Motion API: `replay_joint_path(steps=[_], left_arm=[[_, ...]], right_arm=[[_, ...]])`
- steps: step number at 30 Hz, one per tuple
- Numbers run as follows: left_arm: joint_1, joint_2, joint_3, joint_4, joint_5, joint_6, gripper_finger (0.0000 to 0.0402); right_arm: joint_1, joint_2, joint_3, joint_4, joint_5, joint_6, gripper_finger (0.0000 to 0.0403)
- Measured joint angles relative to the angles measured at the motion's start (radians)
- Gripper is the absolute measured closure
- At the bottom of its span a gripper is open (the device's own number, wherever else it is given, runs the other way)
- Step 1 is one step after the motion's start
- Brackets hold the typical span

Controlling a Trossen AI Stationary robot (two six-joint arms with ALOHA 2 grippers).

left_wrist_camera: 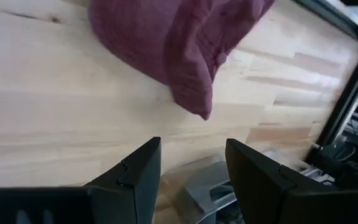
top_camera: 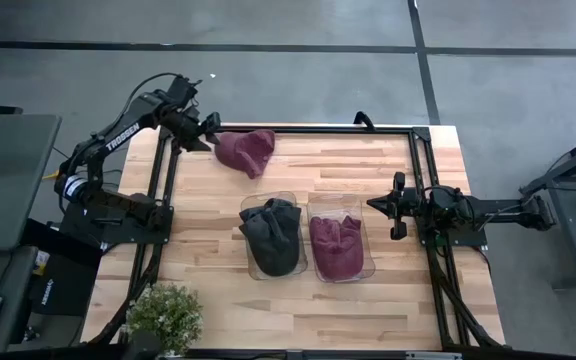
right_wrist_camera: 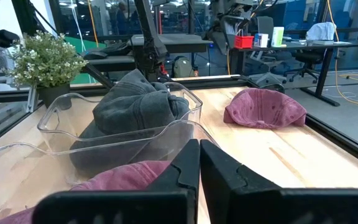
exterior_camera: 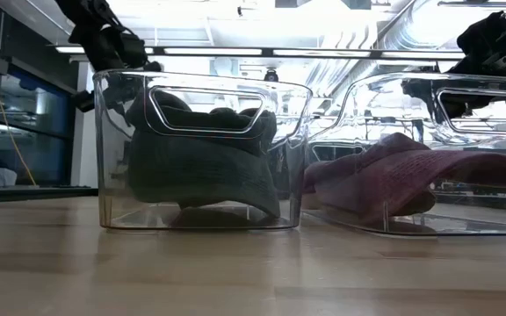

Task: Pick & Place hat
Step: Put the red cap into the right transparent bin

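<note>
Start at the left: your left gripper (top_camera: pixel 211 126) hovers at the table's far left corner, about eleven o'clock from the two bins, its fingers (left_wrist_camera: pixel 138 171) spread moderately and holding nothing. Just to its right, well below the fingers, the loose maroon hat (top_camera: pixel 247 151) lies slumped on the bare wooden table (top_camera: pixel 368 165). Judge it light, soft and floppy; it will fold and drape instead of holding shape. Pinch a gathered fold of the crown or the stiffer brim edge nearest you, and expect the rest to trail.

Moving right, the left clear bin (top_camera: pixel 271 237) holds a dark grey hat (top_camera: pixel 272 231), and the right clear bin (top_camera: pixel 341 236) beside it holds another maroon hat (top_camera: pixel 335 245).

At three o'clock, your right gripper (top_camera: pixel 400 206) waits just beside the right bin, fingers (right_wrist_camera: pixel 185 167) pressed together, empty.
</note>
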Motion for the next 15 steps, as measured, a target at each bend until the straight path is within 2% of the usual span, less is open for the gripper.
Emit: replay_joint_path(steps=[4, 9, 12, 15], left_arm=[[-0.087, 0.0, 0.0, 0.038, -0.007, -0.036, 0.0229], [-0.195, 0.0, 0.0, 0.202, -0.052, -0.142, 0.0229], [-0.232, 0.001, 0.0, 0.287, -0.037, -0.185, 0.0229], [-0.258, 0.034, 0.002, 0.34, -0.066, -0.213, 0.0229]], right_arm=[[0.0, 0.0, 0.0, 0.0, 0.0, 0.0, 0.0393], [0.0, 0.0, 0.0, 0.0, 0.0, 0.0, 0.0398], [0.0, 0.0, 0.0, 0.0, 0.0, 0.0, 0.0398], [0.0, 0.0, 0.0, 0.0, 0.0, 0.0, 0.0398]])
